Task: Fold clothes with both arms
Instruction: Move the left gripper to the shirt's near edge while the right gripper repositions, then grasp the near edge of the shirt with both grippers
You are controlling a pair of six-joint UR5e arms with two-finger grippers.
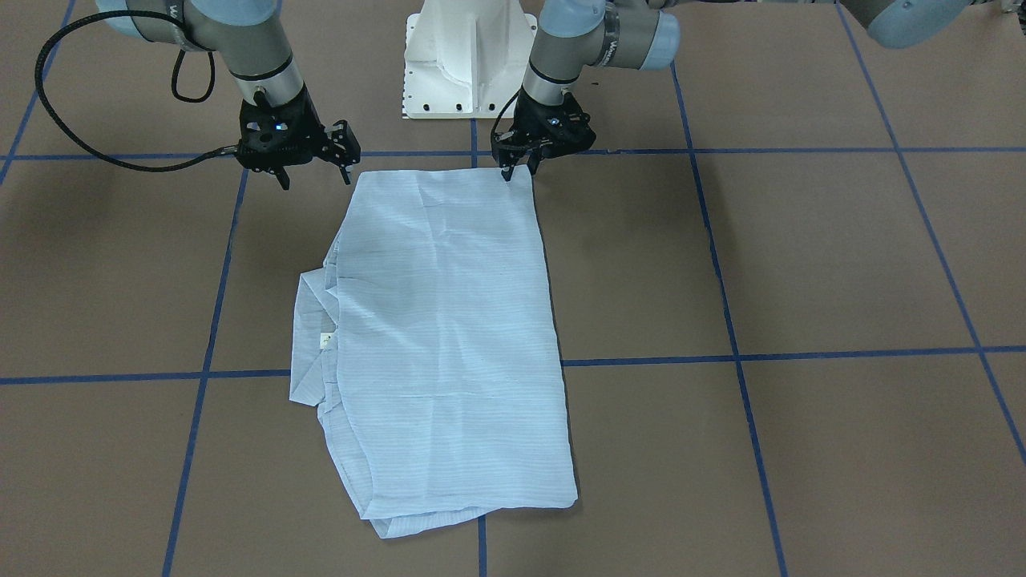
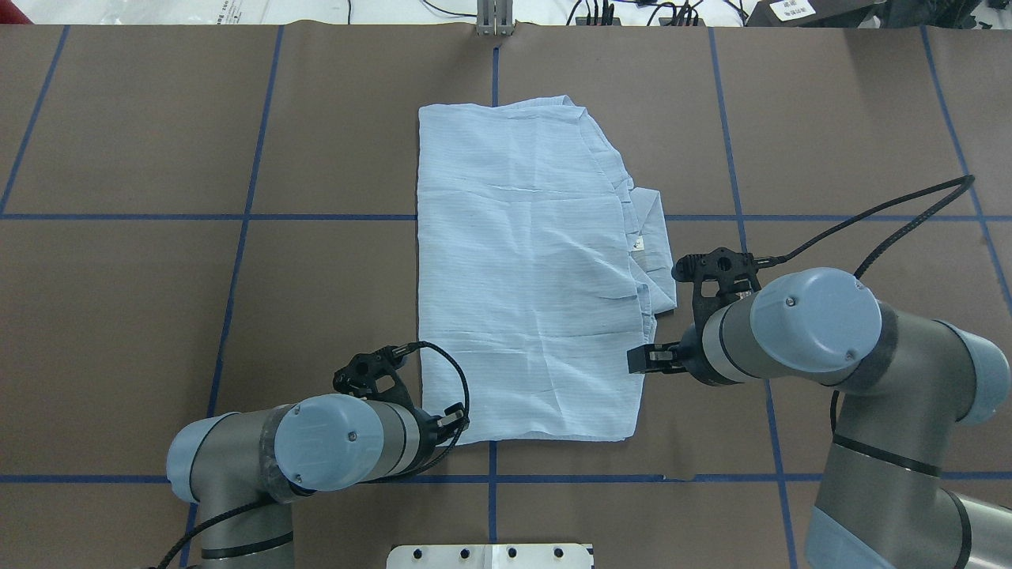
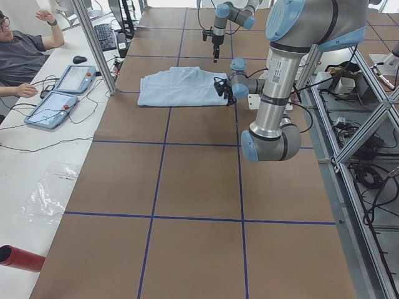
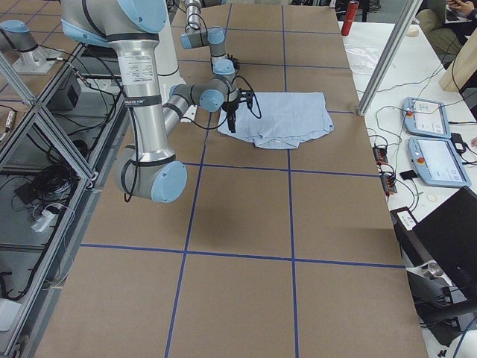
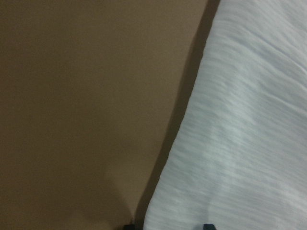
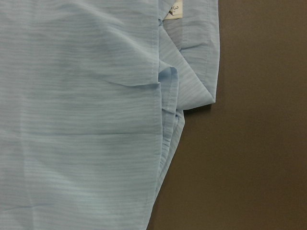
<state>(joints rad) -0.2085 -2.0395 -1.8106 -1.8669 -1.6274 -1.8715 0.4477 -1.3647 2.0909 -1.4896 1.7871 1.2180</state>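
The shirt (image 1: 449,336) is pale blue with fine thin stripes, its little label (image 6: 176,9) white. The desk (image 1: 842,256) is brown, ruled into a grid by dark blue lines (image 1: 801,150). The left arm (image 2: 237,454) and right arm (image 2: 909,356) are silver-grey with light blue joint caps. The left gripper (image 1: 519,170) and right gripper (image 1: 315,178) are black. The pedestal (image 1: 469,56) is white.

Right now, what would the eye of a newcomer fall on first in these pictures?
A pale blue shirt, folded into a rough rectangle, lies in the middle of the brown table with blue tape lines. At its edge nearest the robot, the left gripper stands at one corner and the right gripper just beside the other, both open.
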